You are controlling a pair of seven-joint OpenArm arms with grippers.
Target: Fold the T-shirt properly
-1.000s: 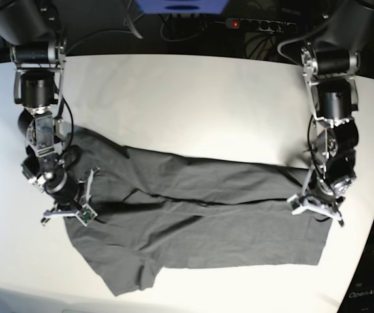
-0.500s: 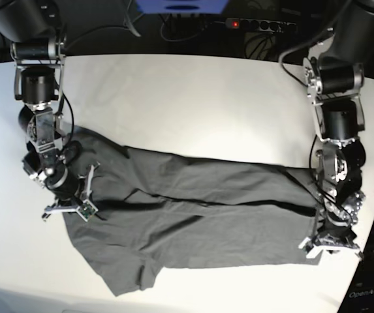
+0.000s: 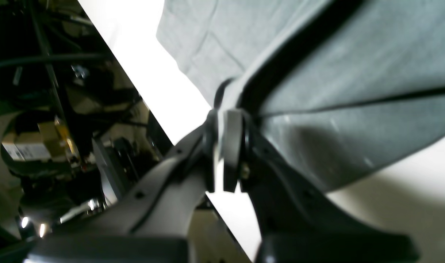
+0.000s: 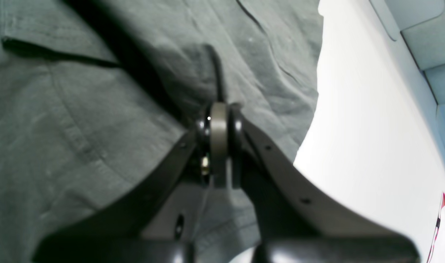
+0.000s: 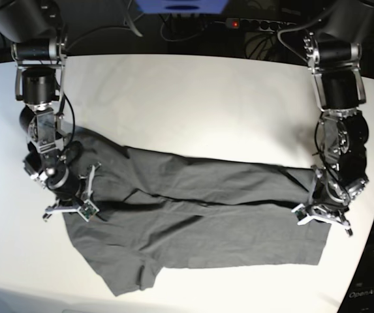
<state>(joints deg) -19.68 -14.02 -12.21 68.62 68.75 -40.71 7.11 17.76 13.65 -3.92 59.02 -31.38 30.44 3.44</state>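
The dark charcoal T-shirt (image 5: 206, 222) lies spread sideways across the near half of the white table (image 5: 193, 104), with a long crease through its middle. My left gripper (image 5: 322, 218) is at the shirt's right edge. In the left wrist view that gripper (image 3: 226, 120) is shut, pinching the cloth's edge (image 3: 353, 54), which hangs slightly off the table over a shadow. My right gripper (image 5: 69, 210) is at the shirt's left end. In the right wrist view it (image 4: 217, 113) is shut on a small pinched ridge of the T-shirt (image 4: 61, 109).
The table's right edge runs close beside my left gripper, with dark clutter (image 3: 61, 128) below it. A power strip (image 5: 258, 25) with a red light and a blue object (image 5: 181, 6) sit behind the far edge. Bare white tabletop (image 4: 353, 128) lies beyond the shirt.
The arm on the base view's right swung its gripper toward the near table edge, then came back up to the shirt's right edge. The other arm and the shirt hardly moved.
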